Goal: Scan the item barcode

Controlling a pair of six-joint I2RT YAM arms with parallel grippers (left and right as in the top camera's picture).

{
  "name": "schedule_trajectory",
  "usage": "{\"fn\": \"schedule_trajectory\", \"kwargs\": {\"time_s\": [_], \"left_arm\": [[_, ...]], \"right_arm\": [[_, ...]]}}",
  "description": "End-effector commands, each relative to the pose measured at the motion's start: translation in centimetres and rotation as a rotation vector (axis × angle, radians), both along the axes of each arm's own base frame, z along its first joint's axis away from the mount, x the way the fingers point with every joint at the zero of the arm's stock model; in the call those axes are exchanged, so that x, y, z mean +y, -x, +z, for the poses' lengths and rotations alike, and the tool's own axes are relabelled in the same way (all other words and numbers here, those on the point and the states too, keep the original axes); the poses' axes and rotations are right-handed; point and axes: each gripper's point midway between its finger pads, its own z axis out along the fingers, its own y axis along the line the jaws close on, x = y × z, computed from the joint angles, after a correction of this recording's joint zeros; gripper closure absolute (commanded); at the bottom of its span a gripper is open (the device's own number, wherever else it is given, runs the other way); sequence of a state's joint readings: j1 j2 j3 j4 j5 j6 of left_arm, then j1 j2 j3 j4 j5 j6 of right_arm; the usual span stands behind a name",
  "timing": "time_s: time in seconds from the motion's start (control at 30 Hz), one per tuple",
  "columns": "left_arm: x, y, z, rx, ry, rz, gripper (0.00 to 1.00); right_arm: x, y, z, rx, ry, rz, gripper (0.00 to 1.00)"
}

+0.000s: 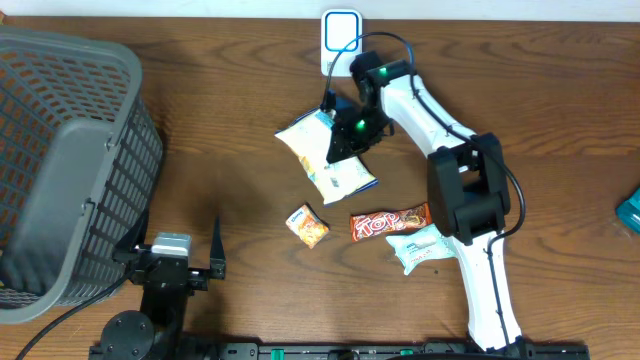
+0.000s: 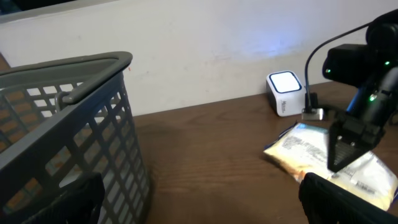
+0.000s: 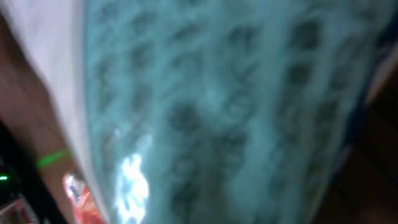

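Observation:
A white and pale blue snack bag (image 1: pixel 342 181) lies on the brown table, just in front of the white barcode scanner (image 1: pixel 341 35) with its lit face. My right gripper (image 1: pixel 346 138) is down on the bag's upper right part and shut on it. In the left wrist view its black fingers (image 2: pixel 346 144) pinch the bag (image 2: pixel 298 149) near the scanner (image 2: pixel 285 91). The right wrist view is filled by the blurred teal and white bag (image 3: pixel 217 112); its own fingers are hidden. My left gripper (image 1: pixel 181 262) is open near the front edge, holding nothing (image 2: pixel 205 205).
A grey mesh basket (image 1: pixel 60 150) stands at the left, close to the left gripper (image 2: pixel 68 124). A small orange packet (image 1: pixel 309 226), a red Top bar (image 1: pixel 390 221) and a pale teal packet (image 1: pixel 424 247) lie in front of the bag. A teal object (image 1: pixel 630 212) sits at the right edge.

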State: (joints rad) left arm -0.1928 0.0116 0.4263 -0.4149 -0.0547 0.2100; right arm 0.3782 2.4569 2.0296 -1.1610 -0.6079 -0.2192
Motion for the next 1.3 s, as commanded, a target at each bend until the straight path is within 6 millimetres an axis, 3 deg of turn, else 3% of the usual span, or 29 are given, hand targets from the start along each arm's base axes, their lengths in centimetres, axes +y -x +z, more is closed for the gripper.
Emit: {"fn": "schedule_trajectory", "kwargs": {"time_s": [0.0, 0.23, 0.43, 0.63, 0.77, 0.97, 1.27], "left_arm": [[-0.1, 0.0, 0.2, -0.006, 0.007, -0.004, 0.0], [-0.1, 0.0, 0.2, -0.006, 0.006, -0.004, 0.0], [-0.1, 0.0, 0.2, -0.006, 0.007, -0.004, 0.0], [-0.1, 0.0, 0.2, -0.006, 0.006, -0.004, 0.0], [-0.1, 0.0, 0.2, -0.006, 0.006, -0.004, 0.0], [-0.1, 0.0, 0.2, -0.006, 0.006, -0.004, 0.0], [-0.1, 0.0, 0.2, -0.006, 0.006, -0.004, 0.0]], "right_arm": [[-0.7, -0.6, 1.1, -0.015, -0.007, -0.004, 0.99], [-1.5, -0.8, 7.4, 0.001, -0.092, -0.05, 0.99], [-1.9, -0.5, 15.2, -0.164, -0.138, -0.047, 0.98], [-2.4, 1.7, 23.1, -0.354, -0.168, -0.023, 0.98], [-3.0, 4.3, 26.9, -0.431, -0.19, 0.02, 0.98], [-3.7, 7.2, 28.3, -0.381, -0.194, 0.028, 0.98], [-2.9, 8.3, 28.2, -0.357, -0.199, 0.058, 0.98]]}}
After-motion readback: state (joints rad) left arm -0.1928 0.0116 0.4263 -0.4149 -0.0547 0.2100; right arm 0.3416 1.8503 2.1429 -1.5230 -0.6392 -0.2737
